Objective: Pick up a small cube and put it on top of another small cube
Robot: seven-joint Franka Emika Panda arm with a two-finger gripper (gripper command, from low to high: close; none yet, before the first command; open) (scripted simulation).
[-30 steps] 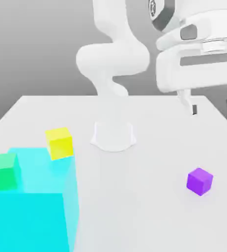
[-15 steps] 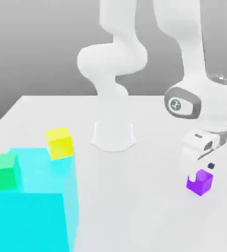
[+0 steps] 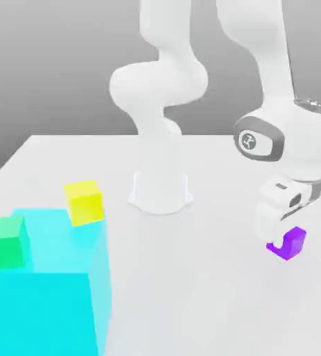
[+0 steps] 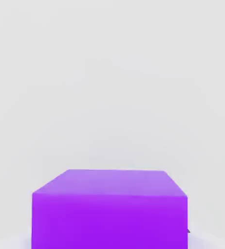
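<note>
Nearest to us in the exterior view stands a large cyan block (image 3: 48, 292), with a small green cube (image 3: 3, 242) on its top at the exterior view's left and a small yellow cube (image 3: 85, 201) at its far edge. Further back, on the exterior view's right, we see the small purple cube (image 3: 289, 243) low over the white counter (image 3: 191, 292), clamped in our tool (image 3: 283, 235), whose fingers have closed on it. From the hand view, the purple cube (image 4: 109, 209) sits close under the camera. Behind rises the arm's white base (image 3: 160, 191).
</note>
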